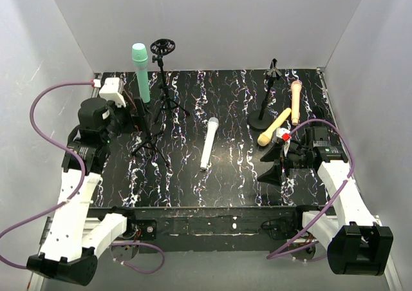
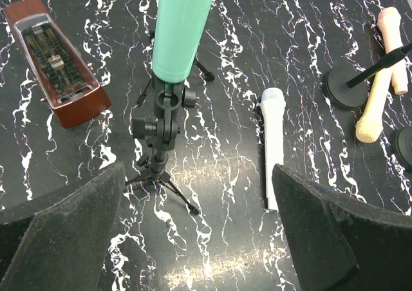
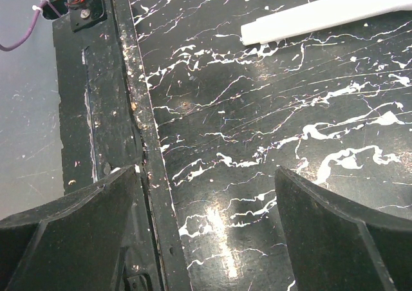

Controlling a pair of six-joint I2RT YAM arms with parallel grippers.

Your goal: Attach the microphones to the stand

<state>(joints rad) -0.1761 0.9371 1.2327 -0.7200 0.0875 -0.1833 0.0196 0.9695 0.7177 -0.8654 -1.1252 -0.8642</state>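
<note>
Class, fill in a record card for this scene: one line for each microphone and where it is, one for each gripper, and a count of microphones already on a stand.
mint green microphone: mounted on a tripod stand
white microphone: lying flat on the table, near the middle
yellow microphone: lying beside the round-base stand
peach-pink microphone: lying next to the yellow one
left gripper: open, empty
right gripper: open, empty
mounted so far: one of four
</note>
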